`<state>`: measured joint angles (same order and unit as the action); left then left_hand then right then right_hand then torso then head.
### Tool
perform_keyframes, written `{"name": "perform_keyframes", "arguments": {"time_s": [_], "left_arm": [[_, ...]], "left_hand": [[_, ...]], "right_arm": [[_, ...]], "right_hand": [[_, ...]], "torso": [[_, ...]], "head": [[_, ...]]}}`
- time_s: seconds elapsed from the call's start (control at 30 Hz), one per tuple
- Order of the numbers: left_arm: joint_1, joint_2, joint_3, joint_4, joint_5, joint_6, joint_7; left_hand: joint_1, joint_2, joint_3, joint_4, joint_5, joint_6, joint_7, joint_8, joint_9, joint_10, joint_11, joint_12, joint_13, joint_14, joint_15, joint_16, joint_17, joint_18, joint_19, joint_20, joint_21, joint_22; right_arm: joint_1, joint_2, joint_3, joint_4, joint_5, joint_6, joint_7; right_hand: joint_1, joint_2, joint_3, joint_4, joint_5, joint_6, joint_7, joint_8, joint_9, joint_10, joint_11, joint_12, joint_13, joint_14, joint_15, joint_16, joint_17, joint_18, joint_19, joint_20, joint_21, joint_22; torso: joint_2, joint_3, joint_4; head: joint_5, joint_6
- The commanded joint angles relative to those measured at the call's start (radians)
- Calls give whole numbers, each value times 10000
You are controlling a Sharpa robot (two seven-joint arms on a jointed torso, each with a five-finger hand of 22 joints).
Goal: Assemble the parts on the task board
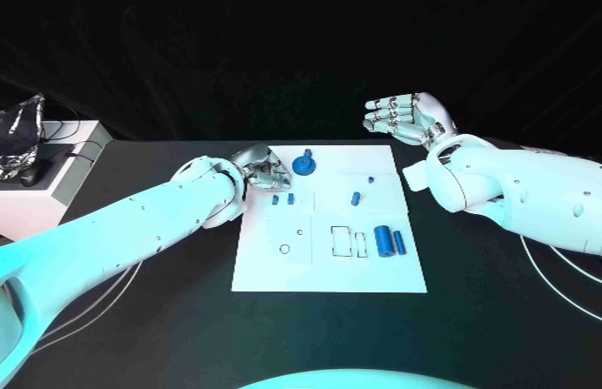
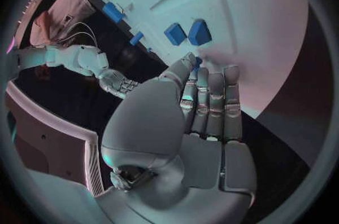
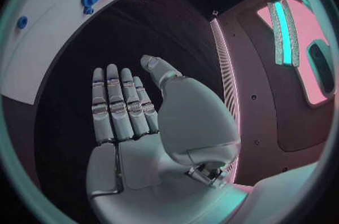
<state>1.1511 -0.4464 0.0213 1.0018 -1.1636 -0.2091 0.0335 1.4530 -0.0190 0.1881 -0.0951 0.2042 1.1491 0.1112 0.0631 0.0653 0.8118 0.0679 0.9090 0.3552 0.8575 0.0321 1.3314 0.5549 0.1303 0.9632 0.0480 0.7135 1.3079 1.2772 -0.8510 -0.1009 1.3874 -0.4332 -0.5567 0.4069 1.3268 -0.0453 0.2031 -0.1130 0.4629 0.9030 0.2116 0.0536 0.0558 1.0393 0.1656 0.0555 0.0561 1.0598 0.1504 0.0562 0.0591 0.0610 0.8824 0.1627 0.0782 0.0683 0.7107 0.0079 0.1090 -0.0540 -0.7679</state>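
Lying lengthwise near-to-far: blue parts (image 1: pixel 391 243)

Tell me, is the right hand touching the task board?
Apart. The head view shows the right hand raised beyond the task board's far right corner, with bare black table between them.

The black table (image 1: pixel 150 319) carried the white task board (image 1: pixel 329 271) at its middle, and a white box (image 1: pixel 44 189) stood just beside its far left corner.
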Motion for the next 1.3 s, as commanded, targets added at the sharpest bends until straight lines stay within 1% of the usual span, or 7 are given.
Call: {"name": "perform_keyframes", "arguments": {"time_s": [0.03, 0.13, 0.23, 0.53, 0.67, 0.83, 1.3], "left_arm": [[-8, 0, -6, -7, -87, 293, -131], [-9, -12, -6, -12, -66, 280, -144], [-9, -18, -6, -16, -42, 253, -149], [-9, -8, -6, -21, 148, 196, -56], [-9, 7, -7, -13, 214, 211, 5], [-9, 9, -10, -15, 231, 263, 9], [-7, 25, -36, 9, 198, 323, 93]], "left_hand": [[-70, 51, 60, 4, 50, 119, -14, 18, 14, 103, -14, -108, -33, -20, -11, -66, 7, 145, -68, -24, 53, 159], [-61, 109, 112, 4, 48, 169, -15, 13, 13, 175, -19, -295, -116, -15, -23, -138, 1, 142, -72, -32, 38, 151], [-69, 127, 180, -16, 56, 200, -6, 14, 13, 392, -24, -693, -308, 26, -28, -226, 0, 138, -70, -45, 9, 144], [-58, 162, 294, -56, 49, 192, 16, 10, 10, 572, -24, -1123, -467, 69, -39, -321, 52, 126, -51, -73, -6, 156], [-70, 138, 265, -55, 43, 173, 14, 9, 9, 596, -22, -1179, -486, 75, -37, -318, 75, 121, -47, -71, -6, 156], [-63, 144, 234, -59, 37, 211, -2, 12, 11, 657, -37, -1229, -507, 83, -47, -294, 109, 121, -37, -74, 14, 165], [28, 131, 236, -201, 43, 377, -27, 24, 19, 923, -80, -1515, -596, 132, -91, -331, 194, 105, -44, -121, 102, 178]], "right_arm": [[-2, -3, 4, 18, -15, 81, 153], [-2, -8, 4, 18, -10, 80, 155], [-2, -11, 4, 17, -7, 79, 157], [-2, -17, 4, 19, -5, 82, 161], [-2, -14, 4, 16, -5, 83, 160], [-2, -18, 4, 18, -5, 81, 158], [-2, -24, 4, 24, -5, 79, 148]], "right_hand": [[-29, -46, -60, 53, 52, -81, 11, 32, 12, -13, 38, 33, 12, 8, 36, 45, 15, -171, -46, 59, -46, 0], [-36, -40, -66, 65, 55, -83, 10, 33, 12, -18, 38, 32, 12, 7, 36, 46, 15, -171, -50, 61, -47, 0], [-36, -40, -66, 65, 55, -83, 10, 33, 12, -18, 38, 32, 12, 7, 36, 46, 15, -171, -50, 61, -47, 0], [-36, -40, -66, 65, 55, -83, 10, 33, 12, -18, 38, 32, 12, 7, 36, 46, 15, -171, -50, 61, -47, 0], [-36, -40, -66, 65, 55, -83, 10, 33, 12, -18, 38, 32, 12, 7, 36, 46, 15, -171, -50, 61, -47, 0], [-12, -40, -78, 78, 53, -101, 13, 31, 11, -18, 39, 33, 12, 6, 36, 46, 15, -167, -52, 63, -44, 0], [-7, -40, -81, 81, 52, -105, 13, 30, 10, -18, 39, 33, 12, 5, 36, 46, 15, -166, -53, 63, -44, 1]], "torso": [[1, 1, 4], [6, -2, 5], [7, -5, 5], [-4, -7, 11], [-1, -8, 11], [5, 6, 3], [4, 5, 0]], "head": [[-8, -6], [-6, 1], [-6, 1], [-8, -9], [-9, -8], [-1, -4], [-12, -4]]}}
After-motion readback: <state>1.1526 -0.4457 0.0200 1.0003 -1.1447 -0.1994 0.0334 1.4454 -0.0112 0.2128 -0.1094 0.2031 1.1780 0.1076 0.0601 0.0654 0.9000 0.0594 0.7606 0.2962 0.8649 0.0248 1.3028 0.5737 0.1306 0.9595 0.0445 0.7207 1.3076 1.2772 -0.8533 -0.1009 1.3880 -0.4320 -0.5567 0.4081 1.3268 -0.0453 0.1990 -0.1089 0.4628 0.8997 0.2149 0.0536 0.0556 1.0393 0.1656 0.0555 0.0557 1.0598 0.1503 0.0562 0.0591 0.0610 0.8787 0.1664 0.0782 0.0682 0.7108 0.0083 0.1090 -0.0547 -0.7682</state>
